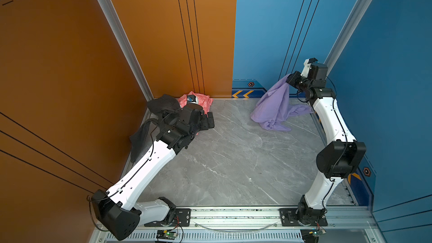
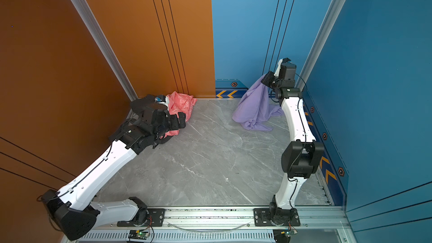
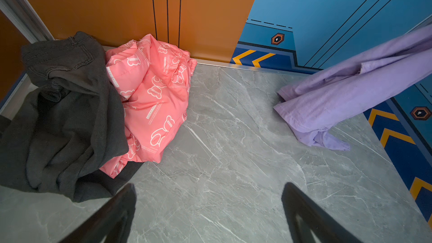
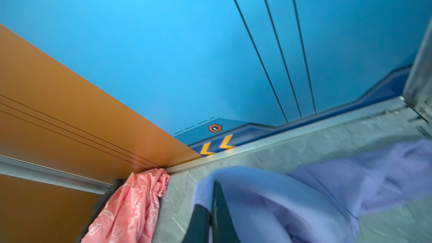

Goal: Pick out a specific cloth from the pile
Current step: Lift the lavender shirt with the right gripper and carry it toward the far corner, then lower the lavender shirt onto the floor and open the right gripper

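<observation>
The lavender cloth (image 1: 273,106) (image 2: 254,106) hangs from my right gripper (image 1: 289,79) (image 2: 265,79), which is shut on its upper end at the back right. Its lower folds rest on the table. In the right wrist view the gripper (image 4: 209,197) pinches the cloth (image 4: 304,195), and the picture is blurred. The pile lies in the back left corner: a dark grey-black garment (image 1: 161,106) (image 3: 65,113) and a pink printed one (image 1: 201,101) (image 3: 152,94). My left gripper (image 1: 209,120) (image 3: 209,185) hovers open and holds nothing, right beside the pile. The cloth (image 3: 339,97) is well apart from the pile.
The grey marble table (image 1: 233,160) is boxed in by an orange wall (image 1: 70,66) at the left and back and a blue wall (image 1: 397,66) at the back and right. An aluminium rail (image 1: 233,216) with both arm bases runs along the front edge.
</observation>
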Controlling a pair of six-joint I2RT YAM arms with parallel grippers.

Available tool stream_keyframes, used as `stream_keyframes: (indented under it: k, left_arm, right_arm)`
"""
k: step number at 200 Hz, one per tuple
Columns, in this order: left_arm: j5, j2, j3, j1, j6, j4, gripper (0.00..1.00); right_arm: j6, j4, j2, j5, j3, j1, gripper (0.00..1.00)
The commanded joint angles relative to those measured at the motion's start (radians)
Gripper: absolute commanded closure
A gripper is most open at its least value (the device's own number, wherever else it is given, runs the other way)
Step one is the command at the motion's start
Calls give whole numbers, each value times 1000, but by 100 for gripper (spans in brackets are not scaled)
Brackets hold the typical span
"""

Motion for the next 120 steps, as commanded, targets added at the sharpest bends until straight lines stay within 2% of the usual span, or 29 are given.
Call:
stream_keyframes:
  k: [1,54,106,120]
  left_arm:
    - [-22,-1,-8,-10,-16,15,2]
    - [-14,3,-13,-10,-12,18,2]
    - [-5,2,-22,-7,-5,21,2]
    - [-3,-1,-26,-7,-5,23,2]
  right_arm:
    - [-32,-33,-103,95,-96,-26,100]
    - [-57,-56,-235,235,-428,-72,100]
    - [-50,-104,-298,293,-690,-136,100]
    - [-44,-123,-300,307,-739,-153,95]
